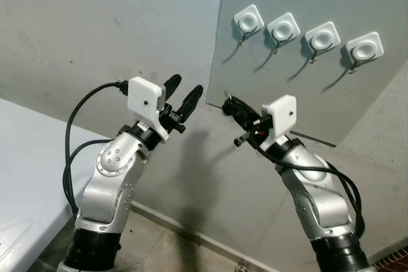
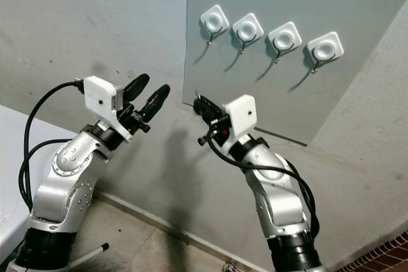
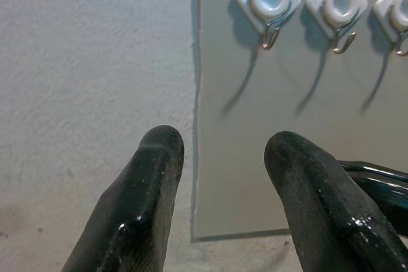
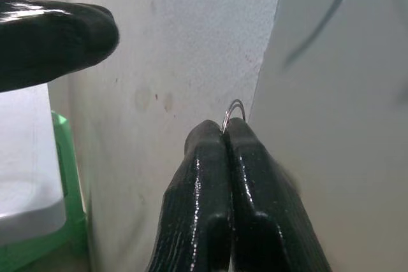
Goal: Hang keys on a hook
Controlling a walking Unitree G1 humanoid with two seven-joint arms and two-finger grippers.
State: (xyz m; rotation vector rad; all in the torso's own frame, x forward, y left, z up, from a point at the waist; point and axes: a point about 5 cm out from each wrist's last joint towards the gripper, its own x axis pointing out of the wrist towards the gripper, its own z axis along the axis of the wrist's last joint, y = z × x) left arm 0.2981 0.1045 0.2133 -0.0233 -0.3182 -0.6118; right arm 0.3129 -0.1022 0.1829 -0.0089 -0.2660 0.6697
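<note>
Here, right gripper [image 4: 224,133] pinches key ring [image 4: 234,109] edge-on.

Both silver arms raised, elbows bent, forearms angled up and inward, wrists near each other at mid-scene.

Left gripper [image 1: 182,95]: fingers [image 3: 141,205] spread apart, nothing between them, tips pointing up and to right.

Right gripper [image 1: 227,102]: fingers [image 4: 220,176] pressed together, thin wire ring [image 4: 233,111] pinched at tips, pointing up and to left, close to left gripper's tips.
</note>
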